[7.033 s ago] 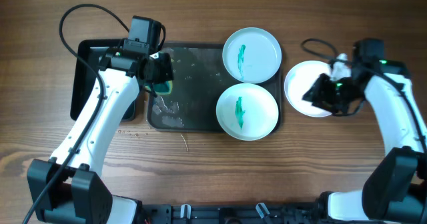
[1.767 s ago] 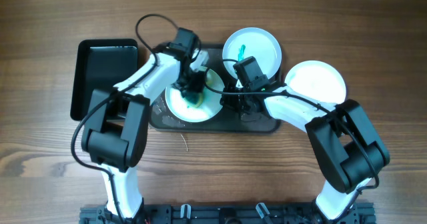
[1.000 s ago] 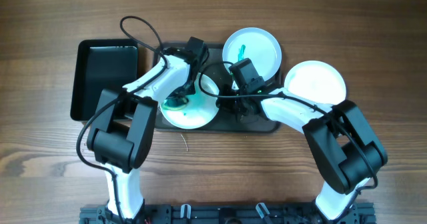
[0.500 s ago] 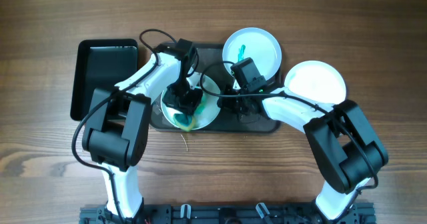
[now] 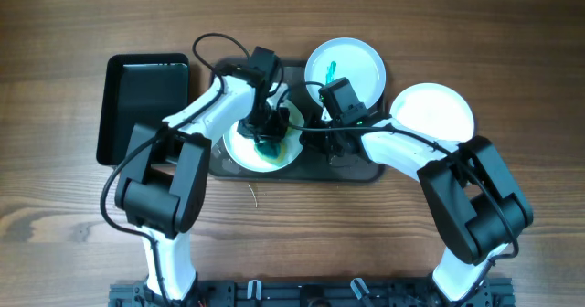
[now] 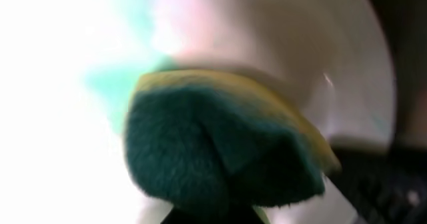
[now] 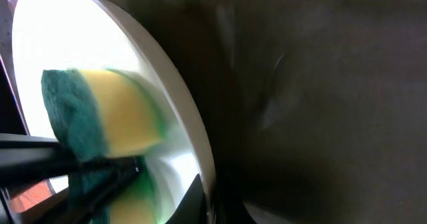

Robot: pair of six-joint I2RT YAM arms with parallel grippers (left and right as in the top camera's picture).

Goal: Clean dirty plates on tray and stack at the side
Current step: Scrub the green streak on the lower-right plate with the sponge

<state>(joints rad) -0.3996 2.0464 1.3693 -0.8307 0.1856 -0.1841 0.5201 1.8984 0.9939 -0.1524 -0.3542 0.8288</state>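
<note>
One plate (image 5: 245, 150) lies on the tray (image 5: 356, 165), its centre smeared teal. My left gripper (image 5: 266, 132) is shut on a green and yellow sponge (image 6: 220, 144) and presses it onto this plate (image 6: 313, 64). My right gripper (image 5: 315, 135) is shut on the right rim of the same plate (image 7: 190, 127). The sponge (image 7: 110, 117) shows beyond that rim in the right wrist view. A second plate (image 5: 345, 69) with a teal streak sits at the tray's back right. A third plate (image 5: 432, 115), white and unmarked, lies on the table to the right of the tray.
A black rectangular tub (image 5: 142, 106) stands to the left of the tray. Both arms cross over the tray's middle, and a cable (image 5: 215, 47) loops above the left arm. Wooden table (image 5: 292, 234) lies in front.
The left gripper has swept the sponge round the plate, from its back to its front left and now to its middle. The right gripper has moved left from the plate beside the tray and closed on the rim.
</note>
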